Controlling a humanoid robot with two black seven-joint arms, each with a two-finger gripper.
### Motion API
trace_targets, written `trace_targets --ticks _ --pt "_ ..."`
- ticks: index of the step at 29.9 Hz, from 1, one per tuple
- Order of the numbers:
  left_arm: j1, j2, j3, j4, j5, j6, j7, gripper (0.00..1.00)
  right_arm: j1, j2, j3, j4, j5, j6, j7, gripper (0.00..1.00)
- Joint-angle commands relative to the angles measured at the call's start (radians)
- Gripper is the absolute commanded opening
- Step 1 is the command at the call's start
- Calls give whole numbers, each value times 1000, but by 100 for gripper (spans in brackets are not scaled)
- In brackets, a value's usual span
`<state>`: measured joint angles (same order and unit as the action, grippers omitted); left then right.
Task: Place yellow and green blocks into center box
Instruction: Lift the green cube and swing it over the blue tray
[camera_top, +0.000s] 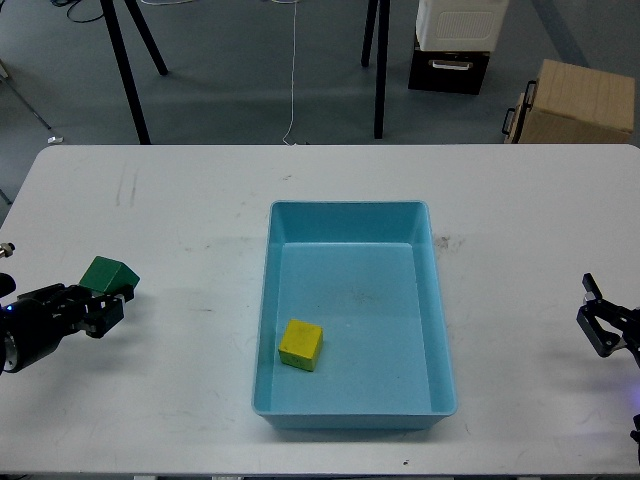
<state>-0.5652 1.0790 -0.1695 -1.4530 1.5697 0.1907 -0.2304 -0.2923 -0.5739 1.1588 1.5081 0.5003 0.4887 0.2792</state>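
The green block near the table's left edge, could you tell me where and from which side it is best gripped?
Probably across two opposite flat side faces of the green block, coming from the left. It sits tilted, and the left gripper is already at its lower left side.

A white desk (200, 200), scuffed with faint dark marks, fills most of the view. Beyond it lies grey floor (230, 70) — black stand legs (379, 70), a white-and-black crate (455, 45), a brown wooden cabinet (578, 102).
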Motion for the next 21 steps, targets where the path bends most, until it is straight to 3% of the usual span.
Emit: trace_targets --ticks 1,2,16,19,21 --pt "1 79 -50 -119 7 7 -214 51 -1 2 -1 -2 -8 0 0 100" --pt "1 85 -50 -138 9 7 -258 51 -1 2 -1 0 -12 0 0 100" --pt "-8 30 -12 -185 139 -20 -258 50 -19 0 5 -39 -17 0 0 100" --pt "-41 -8 -7 -182 187 -66 -258 50 -19 2 5 -43 -28 0 0 100" --pt "-129 -13 -8 -182 173 -94 -258 50 -21 3 5 -49 -49 0 0 100"
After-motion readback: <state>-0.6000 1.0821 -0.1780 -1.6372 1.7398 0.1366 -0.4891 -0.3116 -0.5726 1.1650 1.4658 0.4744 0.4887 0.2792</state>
